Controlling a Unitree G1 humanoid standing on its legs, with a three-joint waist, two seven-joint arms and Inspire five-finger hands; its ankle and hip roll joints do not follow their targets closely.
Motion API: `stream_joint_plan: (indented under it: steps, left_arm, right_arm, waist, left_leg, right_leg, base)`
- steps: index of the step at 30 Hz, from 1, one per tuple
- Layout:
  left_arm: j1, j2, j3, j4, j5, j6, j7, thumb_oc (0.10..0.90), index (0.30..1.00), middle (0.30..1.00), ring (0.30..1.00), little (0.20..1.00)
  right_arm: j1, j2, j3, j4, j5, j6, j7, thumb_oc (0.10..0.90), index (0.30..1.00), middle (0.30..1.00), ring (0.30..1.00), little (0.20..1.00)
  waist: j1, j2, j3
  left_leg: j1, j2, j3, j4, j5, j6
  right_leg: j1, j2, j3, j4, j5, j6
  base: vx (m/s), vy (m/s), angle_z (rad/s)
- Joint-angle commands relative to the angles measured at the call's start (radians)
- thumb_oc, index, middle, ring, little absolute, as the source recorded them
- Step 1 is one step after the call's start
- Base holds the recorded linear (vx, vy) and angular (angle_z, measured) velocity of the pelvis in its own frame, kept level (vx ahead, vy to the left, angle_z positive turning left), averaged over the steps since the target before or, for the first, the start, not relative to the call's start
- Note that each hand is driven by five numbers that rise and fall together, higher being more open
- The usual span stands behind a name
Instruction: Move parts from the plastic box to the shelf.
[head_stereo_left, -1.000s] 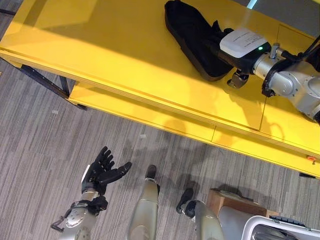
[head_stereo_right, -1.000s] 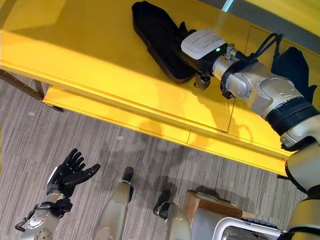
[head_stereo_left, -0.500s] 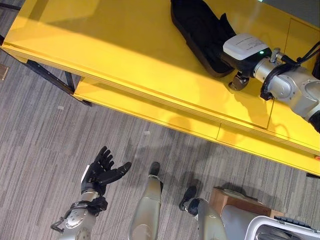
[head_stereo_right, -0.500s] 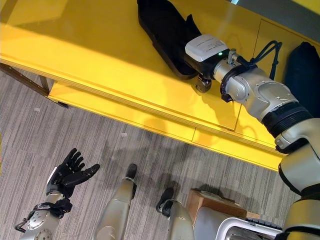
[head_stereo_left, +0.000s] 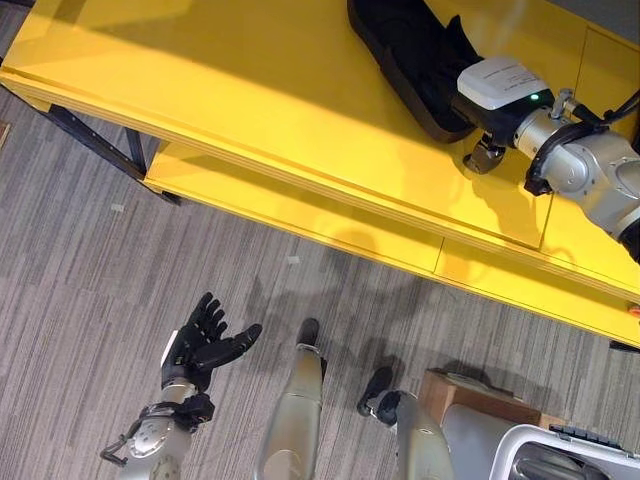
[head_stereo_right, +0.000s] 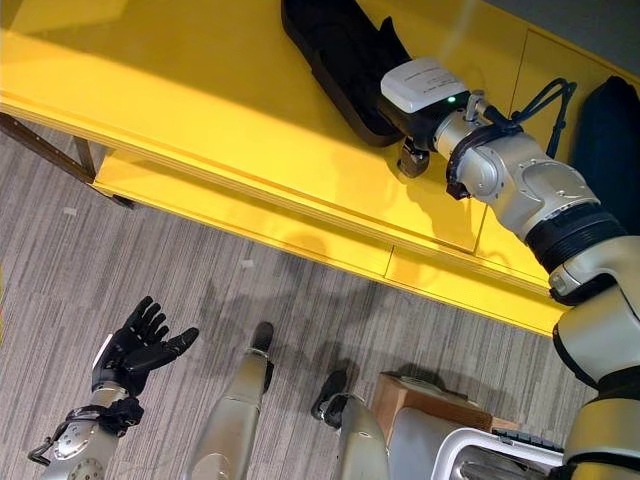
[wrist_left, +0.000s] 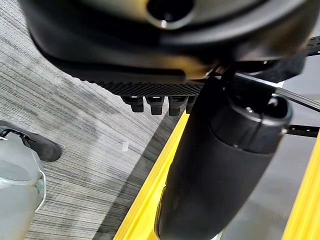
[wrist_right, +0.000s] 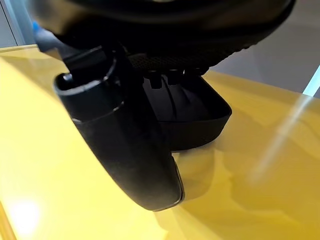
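A long black tray-like part (head_stereo_left: 400, 50) lies on top of the yellow shelf (head_stereo_left: 230, 90). My right hand (head_stereo_right: 392, 52) reaches over the part's near end, its fingers stretched straight across the hollow inside. In the right wrist view the thumb (wrist_right: 125, 145) stands outside the part's rim (wrist_right: 200, 115), just above the yellow surface. My left hand (head_stereo_left: 200, 345) hangs open and empty over the carpet, palm inward, well short of the shelf. Its thumb (wrist_left: 215, 165) shows in the left wrist view.
A second dark part (head_stereo_right: 610, 140) lies on the shelf at the far right. The white plastic box (head_stereo_left: 570, 450) stands on the floor at the lower right, beside a brown box (head_stereo_left: 470, 400). A lower yellow shelf board (head_stereo_left: 300, 215) juts out in front; black frame legs (head_stereo_left: 90, 140) stand at the left.
The whole picture has shifted a little, so the camera moved. My right hand stays on the black part at the same spot. The left hand has not moved.
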Motion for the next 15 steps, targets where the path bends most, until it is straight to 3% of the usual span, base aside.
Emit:
stream_joint_plan:
  steps: [1, 15]
  left_arm:
    - [0.041, 0.056, 0.049, -0.115, -0.002, -0.091, -0.001, 0.900, 1.000, 1.000, 1.000, 1.000]
    - [0.036, 0.069, 0.059, -0.129, 0.018, -0.086, -0.003, 0.900, 1.000, 1.000, 1.000, 1.000]
  right_arm:
    - [-0.058, 0.009, -0.002, 0.049, 0.017, 0.023, -0.024, 0.900, 1.000, 1.000, 1.000, 1.000]
    - [-0.013, 0.012, 0.018, 0.025, 0.077, 0.009, 0.046, 0.900, 1.000, 1.000, 1.000, 1.000]
  waist:
    - [0.017, -0.002, -0.013]
    - [0.033, -0.029, -0.005]
  left_leg:
    - [-0.007, 0.048, -0.044, 0.031, -0.070, -0.031]
    - [-0.025, 0.045, -0.059, 0.030, -0.070, -0.031]
  right_leg:
    - [0.040, -0.064, 0.023, 0.031, -0.007, 0.041]
    - [0.044, -0.058, 0.003, 0.016, -0.001, 0.048]
  base:
    - [0.00, 0.000, 0.00]
    - [0.01, -0.006, 0.02]
